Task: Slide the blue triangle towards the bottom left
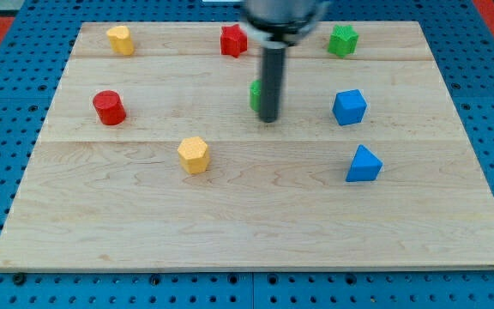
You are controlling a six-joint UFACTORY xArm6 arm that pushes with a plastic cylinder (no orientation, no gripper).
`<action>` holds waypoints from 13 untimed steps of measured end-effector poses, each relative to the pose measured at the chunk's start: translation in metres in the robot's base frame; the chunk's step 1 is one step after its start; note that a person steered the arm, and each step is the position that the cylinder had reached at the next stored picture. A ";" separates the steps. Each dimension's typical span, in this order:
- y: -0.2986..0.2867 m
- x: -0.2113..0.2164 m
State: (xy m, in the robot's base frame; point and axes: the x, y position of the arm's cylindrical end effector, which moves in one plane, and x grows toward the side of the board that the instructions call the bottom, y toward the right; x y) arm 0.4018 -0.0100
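Across the wooden board (256, 223), the lower half lies bare wood from the yellow block (194, 154) rightward to the blue triangle (364, 164). Said triangle sits right of centre, below the blue cube (349, 107), apex toward the view's top, base roughly level. My tip (268, 118) holds nothing; it stands beside a partly hidden green block (254, 94), well apart from the triangle.

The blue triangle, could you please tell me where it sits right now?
The blue triangle block lies on the wooden board's right side, just below the blue cube, right of my tip.
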 end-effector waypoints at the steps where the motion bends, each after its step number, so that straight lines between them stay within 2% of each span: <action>1: -0.060 0.025; 3: -0.059 0.108; 4: -0.013 0.107; 5: 0.070 0.104; 6: 0.109 0.070; 7: 0.134 0.079; 8: 0.140 0.113; 9: 0.144 0.113; 10: 0.163 0.076; 11: 0.129 0.057; 13: 0.158 0.006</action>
State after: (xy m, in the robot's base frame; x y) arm 0.4082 0.1483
